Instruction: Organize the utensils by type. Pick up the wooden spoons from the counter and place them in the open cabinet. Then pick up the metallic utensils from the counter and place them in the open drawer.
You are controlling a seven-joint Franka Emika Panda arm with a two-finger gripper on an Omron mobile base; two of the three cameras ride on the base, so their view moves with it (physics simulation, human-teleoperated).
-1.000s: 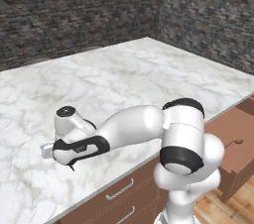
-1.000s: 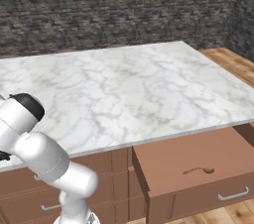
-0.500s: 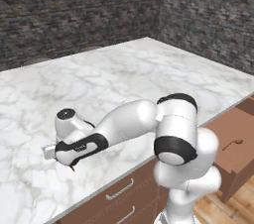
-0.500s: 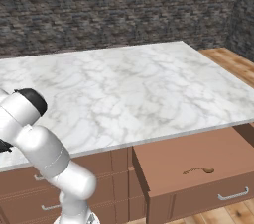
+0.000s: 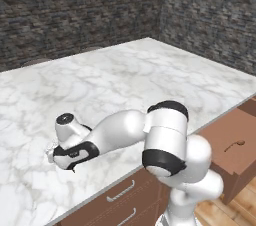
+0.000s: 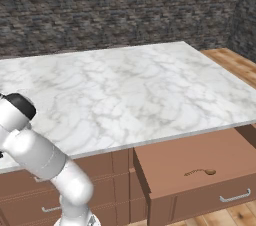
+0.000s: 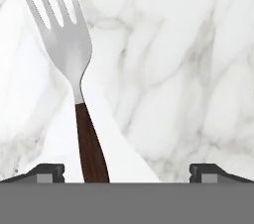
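The hand view gave the closest look at the work: a fork [image 7: 74, 69] with a metal head and a dark wooden handle lay flat on the white marble counter [image 7: 188, 69], its tines running toward the top of that view and its handle passing between the two finger tips, nearer the left one. The gripper [image 7: 126, 172] stood with its tips wide apart, clamped on nothing.

The left base view showed what the hand view could not: the arm bent low over the near left part of the counter [image 5: 150, 80], with the gripper [image 5: 52, 155] close to the marble. The fork itself was too small to make out there, possibly hidden under the hand.

The right base view showed the open drawer [image 6: 195, 162] below the counter's front edge, to the right of the arm. One small utensil [image 6: 200, 172] lay on its floor; its type could not be determined. No writing or labels were legible.
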